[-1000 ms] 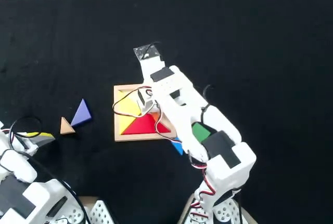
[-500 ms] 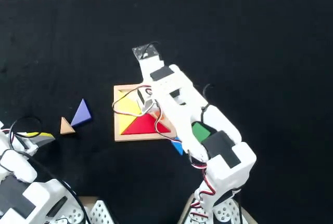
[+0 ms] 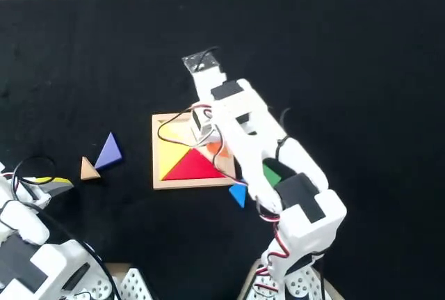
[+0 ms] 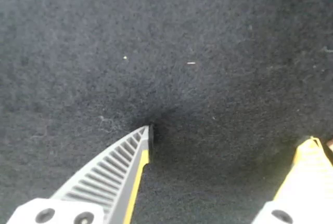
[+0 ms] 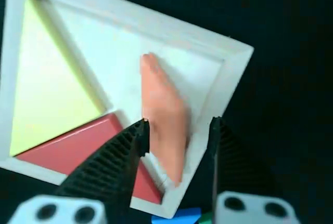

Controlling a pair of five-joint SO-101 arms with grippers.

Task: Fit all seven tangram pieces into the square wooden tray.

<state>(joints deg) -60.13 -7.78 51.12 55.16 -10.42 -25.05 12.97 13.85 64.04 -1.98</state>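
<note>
Straddling the orange piece (image 5: 162,104), right gripper (image 5: 179,121) is partly open.

Right arm (image 3: 243,129) stretched forward, right gripper (image 5: 178,123) pointing down, jaws parted. Left arm (image 3: 28,244) tucked back, left gripper (image 4: 229,133) low, jaws wide apart.

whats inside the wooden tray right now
The wooden tray holds a yellow triangle, a red triangle and an orange piece, the last below the right tool. In the high view the arm covers the tray's right side.
</note>
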